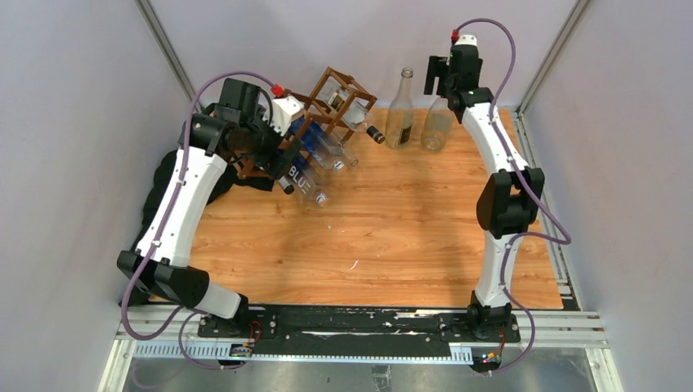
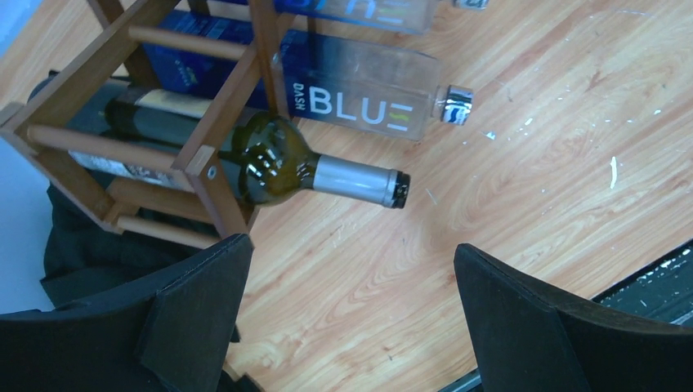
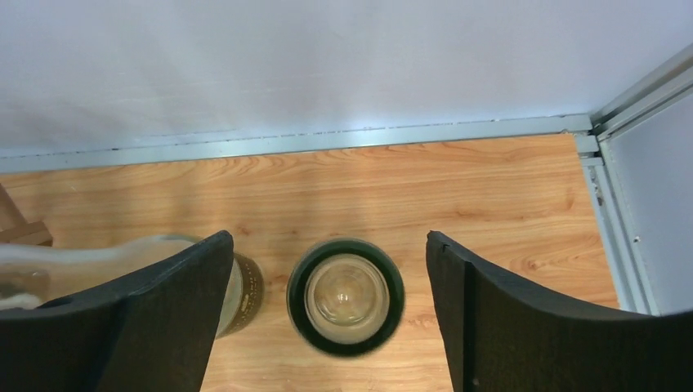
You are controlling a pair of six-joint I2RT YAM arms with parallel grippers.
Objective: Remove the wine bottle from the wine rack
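The wine rack (image 2: 90, 67) is dark brown, the wine bottle (image 2: 274, 163) dark green with a grey neck; my left fingers (image 2: 531, 327) are black, the table (image 2: 507, 180) orange-grained.

The table (image 1: 392, 245) is light wood with a plain grain, and its top is scuffed with small white flecks (image 2: 613, 171), thickest toward the near middle. At the far left stands the rack (image 1: 342, 77), set askew to the table's edges; in the left wrist view its brown bars (image 2: 264, 41) rest on the wood. A black cloth (image 1: 257, 183) lies crumpled on the left side, reaching in under the rack's near corner. At the far right two bottles stand upright just beside each other: a tall clear bottle (image 1: 400, 114), and to its right a wider second bottle (image 1: 435, 126), seen from straight above in the right wrist view (image 3: 346, 296).
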